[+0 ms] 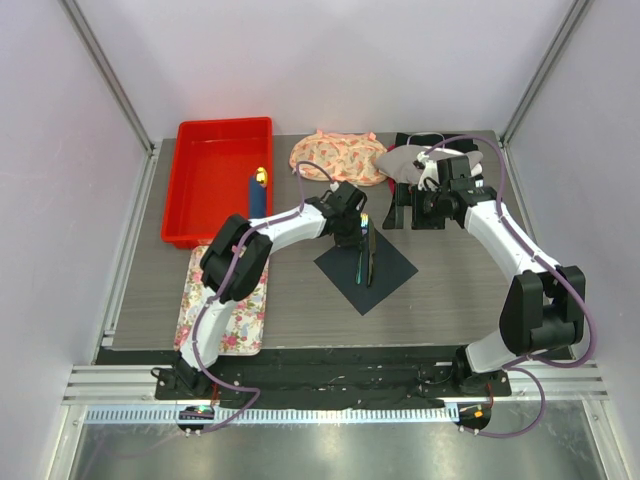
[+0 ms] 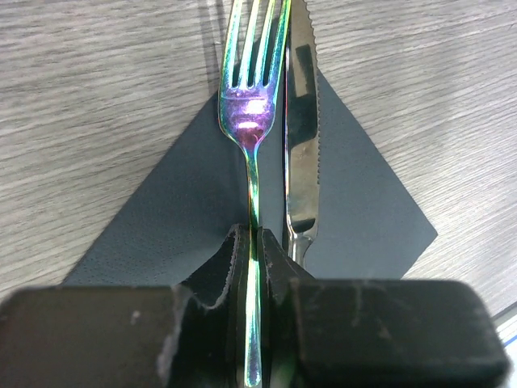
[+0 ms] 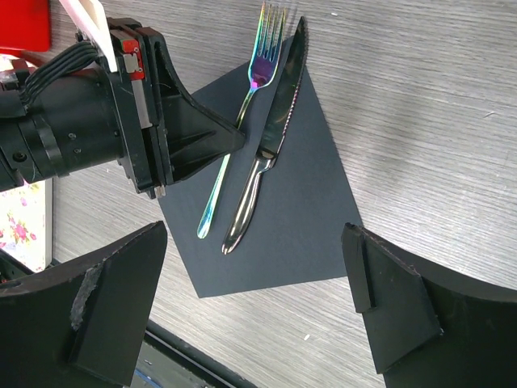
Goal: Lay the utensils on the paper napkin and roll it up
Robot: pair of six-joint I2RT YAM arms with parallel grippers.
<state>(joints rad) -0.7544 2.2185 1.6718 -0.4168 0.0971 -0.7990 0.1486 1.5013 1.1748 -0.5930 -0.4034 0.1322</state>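
1. Paper napkin [image 1: 390, 275] lies flat as a diamond mid-table [image 1: 460, 290], between the two arms.
2. Fork [image 2: 251, 121] and knife [image 2: 301, 137] sit side by side, just beside each other, along the napkin's diagonal. Handles are over the sheet; the tines and blade tip run past one corner onto bare table.
3. Left gripper [image 2: 254, 242] is clenched on the fork handle, jaws a narrow slit with the handle running through. The fork is down on the napkin or barely off it; cannot tell which.
4. Right gripper [image 3: 254, 238] is released, jaws spread wide, holding nothing, hovering beside the napkin.
5. Handling, judged: the cutlery is stiff, glossy and slick, with thin handles. Pinch across the handle near its middle, or it may pivot or slip out.
6. Napkin judged light, limp and easy to crease or tear. It will likely slide on the wood-grain top, though the cutlery's weight should pin it somewhat.
7. Best hold for rolling: a free corner or edge beside the cutlery, lifted just enough to fold over. A flat pinch straight down may miss so thin a sheet.
8. Step: placing looks nearly done; rolling not yet begun, sheet unfolded.
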